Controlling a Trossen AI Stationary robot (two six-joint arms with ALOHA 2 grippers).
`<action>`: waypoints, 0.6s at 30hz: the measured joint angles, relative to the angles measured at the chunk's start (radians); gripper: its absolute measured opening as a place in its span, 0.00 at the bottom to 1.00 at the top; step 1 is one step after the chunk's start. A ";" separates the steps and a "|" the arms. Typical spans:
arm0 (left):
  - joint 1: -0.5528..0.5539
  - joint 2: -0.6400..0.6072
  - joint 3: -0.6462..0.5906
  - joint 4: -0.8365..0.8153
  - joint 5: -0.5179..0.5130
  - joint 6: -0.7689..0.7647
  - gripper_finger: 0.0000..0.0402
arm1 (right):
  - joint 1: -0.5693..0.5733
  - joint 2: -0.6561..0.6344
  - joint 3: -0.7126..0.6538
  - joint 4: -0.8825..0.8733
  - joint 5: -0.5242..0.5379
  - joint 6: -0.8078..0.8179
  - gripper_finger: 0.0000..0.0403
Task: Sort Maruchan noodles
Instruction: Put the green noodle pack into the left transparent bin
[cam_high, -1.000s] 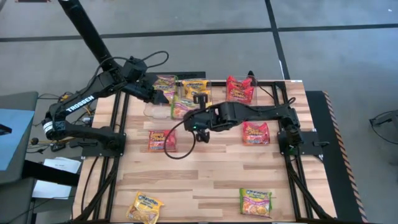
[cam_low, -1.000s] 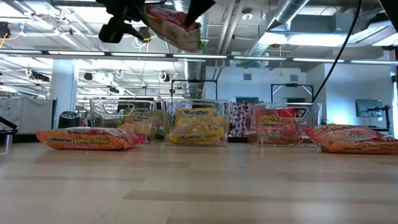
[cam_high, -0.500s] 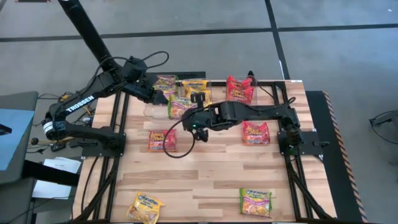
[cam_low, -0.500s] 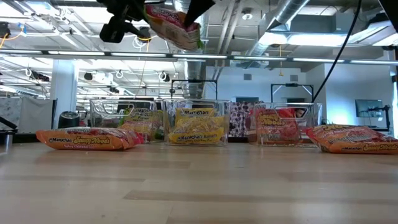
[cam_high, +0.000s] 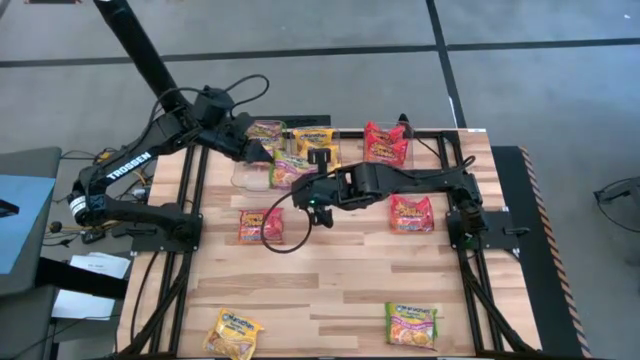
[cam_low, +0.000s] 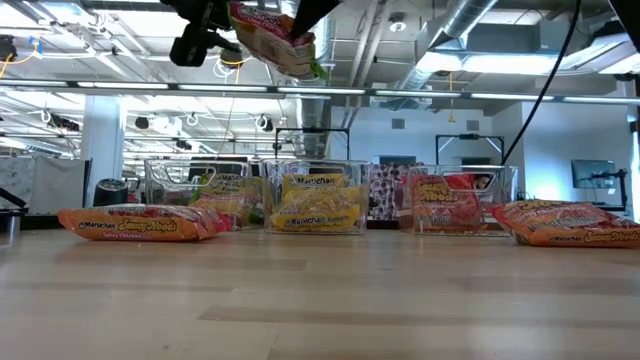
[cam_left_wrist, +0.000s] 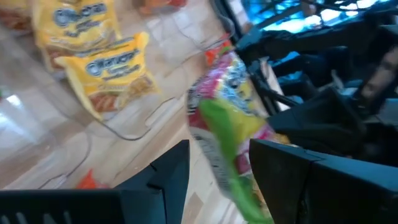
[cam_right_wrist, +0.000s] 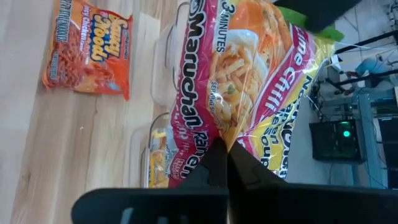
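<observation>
A green-and-pink Maruchan noodle packet (cam_high: 289, 166) hangs high above the table's far middle (cam_low: 272, 24), between my two grippers. My left gripper (cam_high: 268, 157) comes at it from the left and is part open. My right gripper (cam_high: 300, 177) comes from the right and is shut on its edge (cam_right_wrist: 227, 155). Along the far edge stand three clear bins: one with green-and-pink packets (cam_high: 264, 133), one with yellow (cam_high: 315, 140), one with red-orange (cam_high: 385, 143). My left gripper has the packet's green end (cam_left_wrist: 229, 158) between its two fingers, with the packet standing edge-on in the gap. The fingers slant down from the table's left side. The packet is clear of the table. My right gripper pinches a thin edge of the packet (cam_right_wrist: 225, 138) between its shut fingers, where the wrapper creases. The fingers slant down from the table's right side. The packet spreads out beyond the fingertips, lifted clear above the bins.
Loose packets lie on the table: red-orange ones at left middle (cam_high: 261, 225) and right middle (cam_high: 411, 213), a yellow one at the near left (cam_high: 233, 333), a green-and-pink one at the near right (cam_high: 412, 323). Another clear bin (cam_high: 250, 178) sits below the grippers.
My left gripper has tipped a little at the wrist. The held packet has tilted and risen slightly with it. My right gripper has kept its hold.
</observation>
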 joint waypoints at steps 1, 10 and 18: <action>0.000 0.000 0.000 0.011 0.014 0.000 0.38 | 0.000 0.000 0.000 0.000 -0.002 0.000 0.01; -0.003 0.000 0.000 0.021 0.060 0.003 0.38 | 0.002 0.000 0.000 0.093 -0.002 -0.001 0.01; -0.003 0.000 0.000 0.021 0.116 0.021 0.38 | 0.003 0.000 0.000 0.113 -0.003 0.000 0.01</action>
